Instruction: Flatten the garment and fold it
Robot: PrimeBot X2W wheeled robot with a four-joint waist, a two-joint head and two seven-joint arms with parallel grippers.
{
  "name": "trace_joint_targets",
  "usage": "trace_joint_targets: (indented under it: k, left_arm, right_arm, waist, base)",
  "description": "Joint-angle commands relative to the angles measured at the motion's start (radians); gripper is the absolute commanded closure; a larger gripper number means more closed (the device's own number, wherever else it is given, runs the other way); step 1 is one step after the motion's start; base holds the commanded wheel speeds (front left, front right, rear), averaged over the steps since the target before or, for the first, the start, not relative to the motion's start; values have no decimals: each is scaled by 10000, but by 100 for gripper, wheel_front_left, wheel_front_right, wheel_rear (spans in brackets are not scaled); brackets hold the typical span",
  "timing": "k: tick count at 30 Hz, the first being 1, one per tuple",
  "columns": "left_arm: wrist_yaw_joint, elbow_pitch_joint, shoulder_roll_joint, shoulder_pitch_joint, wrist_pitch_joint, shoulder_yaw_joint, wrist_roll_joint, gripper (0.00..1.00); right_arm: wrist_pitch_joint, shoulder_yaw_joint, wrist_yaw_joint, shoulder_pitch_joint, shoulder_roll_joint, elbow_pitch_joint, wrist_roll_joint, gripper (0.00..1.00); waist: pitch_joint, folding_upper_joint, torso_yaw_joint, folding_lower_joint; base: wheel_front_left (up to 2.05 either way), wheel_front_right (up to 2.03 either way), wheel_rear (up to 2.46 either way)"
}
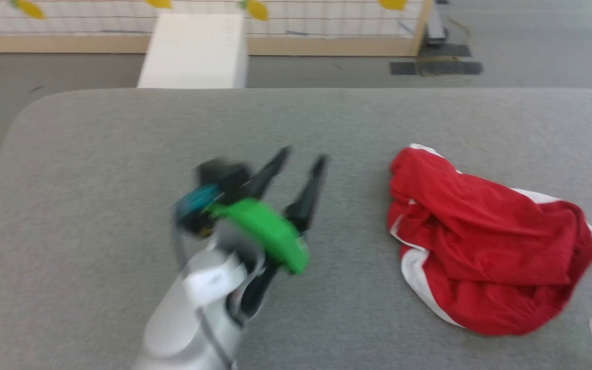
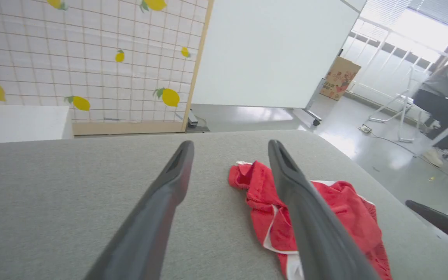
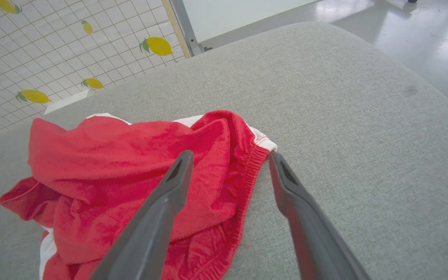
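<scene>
Garment [image 1: 486, 241] lies crumpled by the surface's [image 1: 121, 154] right edge; my left jaws gape beside it, right jaws apart astride its hem.

Operator: State the illumination condition.
Technician: Bright, even, diffuse. Daylight enters through the windows [image 2: 410, 31] at the far right of the left wrist view; that area is overexposed. The floor [image 2: 344, 144] below carries pale glare.
Operator: Shadows?
Technician: Soft only. The garment [image 1: 481, 241] shows mild shading in its folds.
Operator: Sharpness?
Technician: The head view is soft throughout; the left gripper [image 1: 303, 155] is smeared by motion blur. Both wrist views are sharper at mid-range, with wide-angle stretching toward the edges. The fingers [image 2: 146, 233] lose focus at the near edge.
</scene>
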Motion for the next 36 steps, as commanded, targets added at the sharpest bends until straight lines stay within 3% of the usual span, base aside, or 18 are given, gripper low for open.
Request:
trace_joint_targets:
  k: [1, 7, 12, 21, 22, 23, 24, 31, 36]
  left_arm:
    - [83, 226, -21, -552, 347, -368, -289, 0]
    - [608, 1612, -22, -2414, 2634, -2297, -1244, 0]
    - [911, 2914, -23, -3410, 4286, -3578, -1308, 0]
    - [1120, 3985, -23, -3980, 4664, -4372, -1641, 0]
    - [1100, 3984, -23, -4008, 4562, -4418, -1738, 52]
    - [1083, 3965, -23, -4013, 4427, -4420, -1849, 70]
    - [1059, 3969, -23, -4016, 4320, -4451, -1985, 100]
    - [936, 3874, -24, -3996, 3680, -4387, -2930, 100]
    - [1097, 3517, 258, -3276, 2621, -3395, -3683, 100]
  right_arm:
    - [-19, 99, -13, 24, -6, -74, 101, 0]
    - [-148, 359, -13, -36, -6, -16, 300, 0]
    - [-370, 426, -13, -43, -6, 171, 441, 0]
    - [-678, 534, -13, -167, -6, 404, 542, 0]
    - [-696, 528, -13, -181, -6, 417, 526, 0]
    - [-706, 533, -13, -198, -6, 421, 510, 0]
    - [-715, 544, -13, -218, -6, 423, 487, 0]
    - [-686, 516, -13, -240, -6, 349, 362, 0]
    - [-571, 443, -13, -117, -6, 201, 253, 0]
  waist:
    - [284, -1, -696, 0]
    - [730, -1, -1498, 0]
    - [1048, -1, -1921, 0]
    - [1337, -1, -2120, 0]
    - [1345, -1, -2086, 0]
    - [1346, -1, -2058, 0]
    - [1338, -1, -2017, 0]
    - [1151, -1, -1550, 0]
    - [860, -1, -1008, 0]
  base:
    - [0, 0, 0]
    - [0, 0, 0]
    - [0, 0, 0]
    - [0, 0, 0]
    - [0, 0, 0]
    - [0, 0, 0]
    - [0, 0, 0]
    - [0, 0, 0]
    - [0, 0, 0]
